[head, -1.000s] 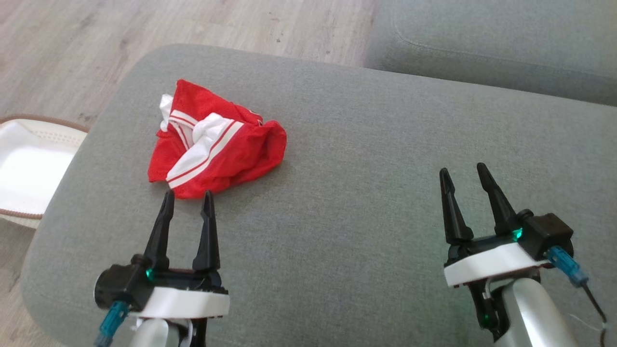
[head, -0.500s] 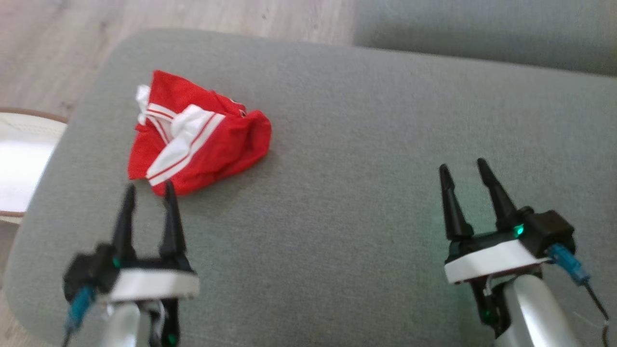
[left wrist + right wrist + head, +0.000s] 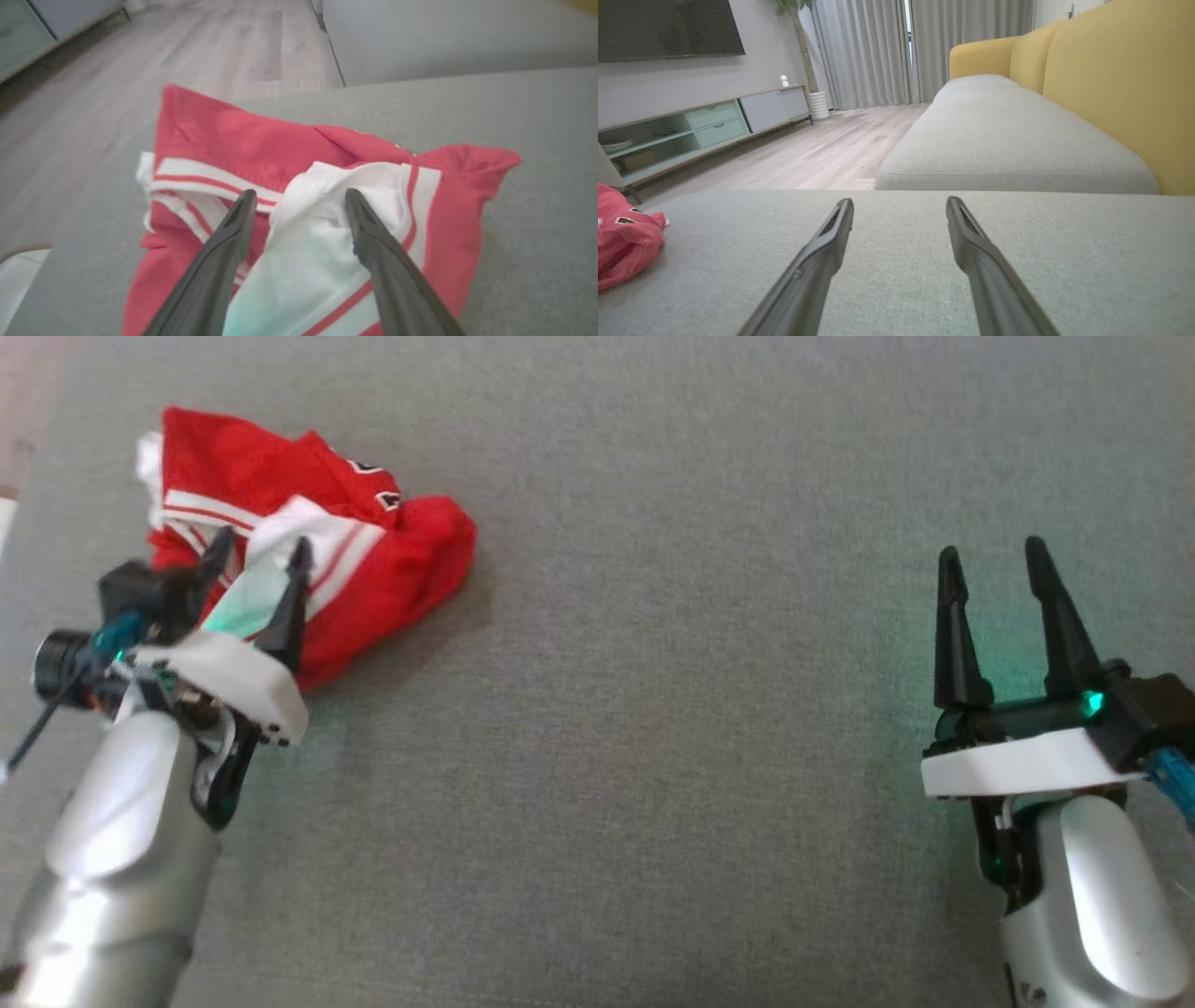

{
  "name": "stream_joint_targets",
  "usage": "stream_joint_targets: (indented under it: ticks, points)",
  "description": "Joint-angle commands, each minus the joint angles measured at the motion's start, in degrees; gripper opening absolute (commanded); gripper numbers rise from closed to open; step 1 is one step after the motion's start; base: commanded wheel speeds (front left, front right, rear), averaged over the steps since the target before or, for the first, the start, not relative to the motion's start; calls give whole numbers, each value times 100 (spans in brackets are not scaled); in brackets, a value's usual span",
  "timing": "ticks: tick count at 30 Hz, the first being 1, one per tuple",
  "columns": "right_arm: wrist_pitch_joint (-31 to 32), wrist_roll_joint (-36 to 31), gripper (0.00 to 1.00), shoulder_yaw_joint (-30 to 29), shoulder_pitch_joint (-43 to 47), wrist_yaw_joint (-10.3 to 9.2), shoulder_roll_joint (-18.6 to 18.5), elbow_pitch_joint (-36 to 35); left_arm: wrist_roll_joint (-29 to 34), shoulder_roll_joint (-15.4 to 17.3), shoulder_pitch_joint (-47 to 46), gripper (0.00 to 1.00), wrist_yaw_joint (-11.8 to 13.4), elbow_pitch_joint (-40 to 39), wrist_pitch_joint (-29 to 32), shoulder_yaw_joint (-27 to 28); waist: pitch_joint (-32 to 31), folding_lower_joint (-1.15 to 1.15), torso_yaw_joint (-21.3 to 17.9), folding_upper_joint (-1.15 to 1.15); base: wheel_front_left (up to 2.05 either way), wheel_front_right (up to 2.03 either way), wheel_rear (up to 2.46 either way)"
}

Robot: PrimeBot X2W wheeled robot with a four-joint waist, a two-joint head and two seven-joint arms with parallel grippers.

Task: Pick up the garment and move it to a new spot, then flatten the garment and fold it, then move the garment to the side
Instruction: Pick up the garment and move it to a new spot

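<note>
The garment is a crumpled red piece with white striped bands, lying at the upper left of the grey cushion. My left gripper hovers open over its near side, fingers straddling a raised white fold without pinching it. In the left wrist view the garment spreads ahead of the gripper. My right gripper stands open far to the right over bare cushion, nothing between its fingers. The garment's red edge shows at the left of the right wrist view.
The cushion's left edge drops to wood floor. A second grey seat cushion with a yellow sofa back lies beyond a gap. A low media cabinet stands across the room.
The head camera has tilted down and closer. My left gripper has advanced from just short of the garment to over its near side, still open. The right gripper has shifted and come down a little.
</note>
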Motion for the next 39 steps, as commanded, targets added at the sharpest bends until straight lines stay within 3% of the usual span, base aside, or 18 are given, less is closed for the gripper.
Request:
stream_joint_targets:
  ticks: [1, 5, 11, 12, 13, 18, 27, 33, 39]
  points:
    - [-62, -57, 100, 120, -208, -5, -7, -225, -224, 447, -316, 100, -28, 12, 196, -139, 238, -2, -131, 0, 0, 0, 0]
    - [-62, -126, 100, 160, -295, -5, -7, -249, -652, 861, -662, 100, -29, 414, 713, -914, 436, -2, -246, 0, 0, 0, 0]
    - [-62, -124, 100, 162, -394, -5, -7, -260, -1332, 1167, -974, 100, -30, 805, 958, -1705, 578, -2, -379, 0, 0, 0, 0]
    - [-62, -114, 100, 155, -395, -5, -7, -261, -1444, 1195, -998, 63, -30, 830, 949, -1806, 571, -2, -400, 0, 0, 0, 0]
    - [-62, -105, 100, 151, -391, -5, -7, -256, -1544, 1229, -1019, 0, -30, 840, 910, -1907, 554, -2, -416, 0, 0, 0, 0]
    - [-62, -44, 100, 144, -353, -5, -7, -183, -1750, 1446, -1210, 0, -30, 904, 340, -2200, 334, -2, -492, 0, 0, 0, 0]
    - [-62, 219, 100, 219, -191, -5, -7, -12, -1597, 1522, -1821, 0, -22, 483, -1046, -2175, -382, -2, -661, 0, 0, 0, 0]
    - [-62, 430, 100, 331, -113, -5, -7, 32, -1469, 1523, -2073, 0, 40, -211, -1129, -2187, -643, -2, -917, 0, 0, 0, 0]
    - [-62, 719, 100, 460, -135, -5, -7, 15, -1332, 1491, -2301, 0, 201, -1176, -768, -2314, -701, -2, -1403, 0, 0, 0, 0]
